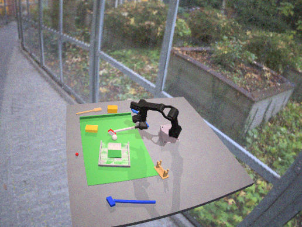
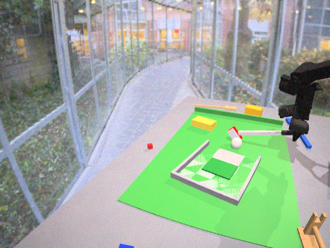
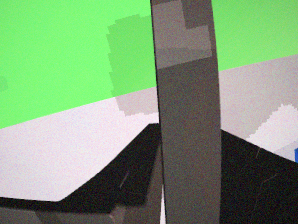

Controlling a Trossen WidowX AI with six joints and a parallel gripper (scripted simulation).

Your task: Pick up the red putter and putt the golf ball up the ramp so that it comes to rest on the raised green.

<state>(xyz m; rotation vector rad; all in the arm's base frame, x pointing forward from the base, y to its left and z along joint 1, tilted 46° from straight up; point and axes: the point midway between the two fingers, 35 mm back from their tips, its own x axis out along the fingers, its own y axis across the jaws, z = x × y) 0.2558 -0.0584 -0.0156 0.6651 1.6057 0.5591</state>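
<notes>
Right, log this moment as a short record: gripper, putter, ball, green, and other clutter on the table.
gripper: gripper shut on the red putter's shaft end
putter: red putter held roughly level, red head right beside the ball
ball: golf ball on the green mat, just short of the ramp
green: raised green inside the walled frame, no ball on it
clutter: blue putter, two yellow blocks, wooden rack, small red cube

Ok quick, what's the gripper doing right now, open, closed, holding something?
Gripper: closed on the red putter by its shaft end, head beside the golf ball.
</notes>
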